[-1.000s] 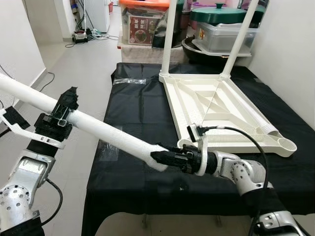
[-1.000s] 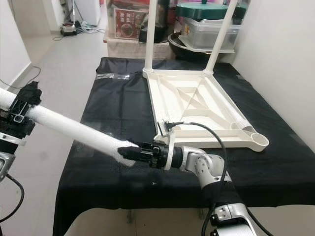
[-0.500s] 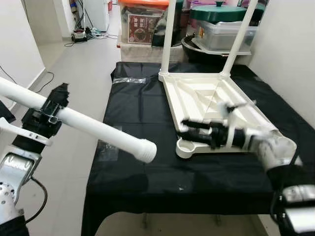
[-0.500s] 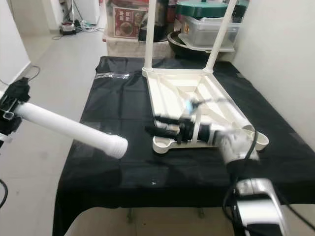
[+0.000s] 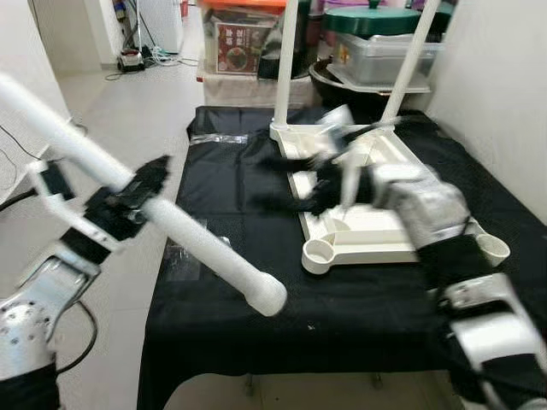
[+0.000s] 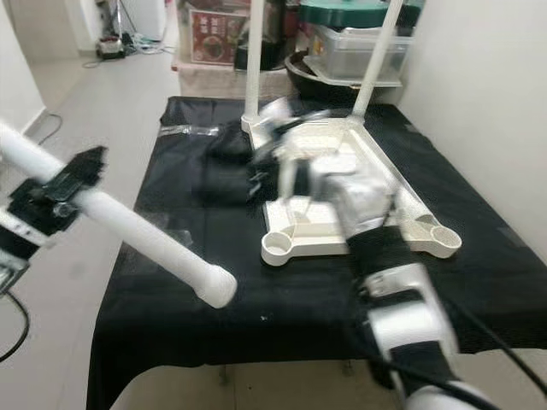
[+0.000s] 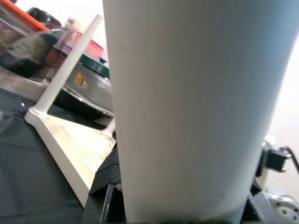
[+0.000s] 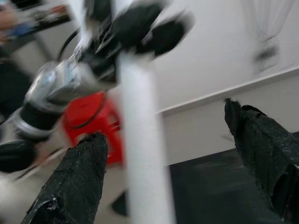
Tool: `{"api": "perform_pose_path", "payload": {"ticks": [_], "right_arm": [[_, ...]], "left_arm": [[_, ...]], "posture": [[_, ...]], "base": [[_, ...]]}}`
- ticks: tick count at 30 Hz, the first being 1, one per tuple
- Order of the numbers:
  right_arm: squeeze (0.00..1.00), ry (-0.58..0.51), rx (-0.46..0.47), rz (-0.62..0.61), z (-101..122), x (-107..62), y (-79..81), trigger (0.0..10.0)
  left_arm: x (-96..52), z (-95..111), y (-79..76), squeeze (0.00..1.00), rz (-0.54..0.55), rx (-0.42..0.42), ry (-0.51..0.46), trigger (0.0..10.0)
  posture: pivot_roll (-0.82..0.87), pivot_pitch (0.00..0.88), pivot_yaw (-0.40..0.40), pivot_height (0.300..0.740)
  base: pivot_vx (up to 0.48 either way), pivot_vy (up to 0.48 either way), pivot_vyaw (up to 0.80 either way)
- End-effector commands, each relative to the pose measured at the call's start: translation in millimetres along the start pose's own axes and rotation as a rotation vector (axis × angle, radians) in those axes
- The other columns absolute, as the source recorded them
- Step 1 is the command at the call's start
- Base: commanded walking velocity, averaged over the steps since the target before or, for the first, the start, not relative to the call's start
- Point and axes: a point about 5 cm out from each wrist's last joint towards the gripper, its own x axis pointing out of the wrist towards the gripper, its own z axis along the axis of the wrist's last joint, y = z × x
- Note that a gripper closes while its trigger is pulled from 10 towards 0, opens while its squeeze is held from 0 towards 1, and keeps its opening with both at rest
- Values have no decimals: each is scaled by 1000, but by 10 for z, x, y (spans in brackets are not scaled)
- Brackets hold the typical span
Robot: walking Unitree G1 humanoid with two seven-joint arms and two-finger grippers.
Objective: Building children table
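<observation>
- Landmark: the table top [image 5: 376,231], cream plastic, lies upside down on a black cloth [image 5: 231,179] over a low platform, its ribbed underside up.
- Two table legs [image 5: 285,64] already stand upright in the far corner sockets of the table top.
- The two near corner sockets are open rings; the near-left socket [image 5: 319,254] sits near the cloth's front edge, with bare black cloth around it.
- Loose table leg [image 5: 184,231]: a long white tube held aslant over the cloth, left of the table top; its flared free end [image 5: 267,297] hangs above the cloth just short of the near-left socket, not touching it.
- Left gripper [image 5: 137,198]: fingers clamped round the loose table leg partway along its length, out beyond the cloth's left edge.
- Right gripper [image 8: 173,158]: fingers spread wide apart and empty in its wrist view; in the head views it is motion-blurred, raised above the table top's left rim.
- Room for moving: open tiled floor [image 5: 128,111] lies left of the cloth; a white wall [image 5: 504,94] runs along the right side; storage boxes [image 5: 385,51] crowd the far edge behind the table top.
</observation>
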Motion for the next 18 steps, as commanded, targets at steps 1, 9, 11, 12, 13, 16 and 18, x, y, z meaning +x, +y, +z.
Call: {"api": "perform_pose_path", "payload": {"ticks": [1, 9, 11, 12, 13, 16, 18], "right_arm": [[0, 53, 56, 49, -113, 50, 57, 10000], [0, 118, 49, 109, -229, 198, 78, 10000], [0, 151, 28, 98, -281, 285, 66, 10000], [0, 173, 16, 80, -320, 363, 54, 10000], [0, 173, 16, 80, -320, 363, 54, 10000], [0, 180, 19, 44, -335, 505, 41, 10000], [0, 171, 43, 21, -293, 645, 73, 10000]], "left_arm": [[8, 8, -12, 0, -18, 35, 40, 0], [68, -35, -24, 0, -57, 60, 92, 0], [104, -48, -34, 0, -77, 66, 110, 0], [134, -58, -43, 0, -91, 69, 124, 0], [134, -58, -43, 0, -91, 69, 124, 0], [187, -83, -70, 0, -121, 74, 148, 0], [234, -111, -78, 0, -140, 75, 163, 0]], "posture": [[32, 0, -56, 740], [27, 0, -53, 740], [24, 0, -49, 740], [25, 0, -49, 740], [25, 0, -49, 740], [25, 0, -44, 740], [19, 0, -40, 740]], "base": [[0, 0, 0], [0, 0, 0], [0, 0, 0], [0, 0, 0], [0, 0, 0], [0, 0, 0], [0, 0, 0]]}}
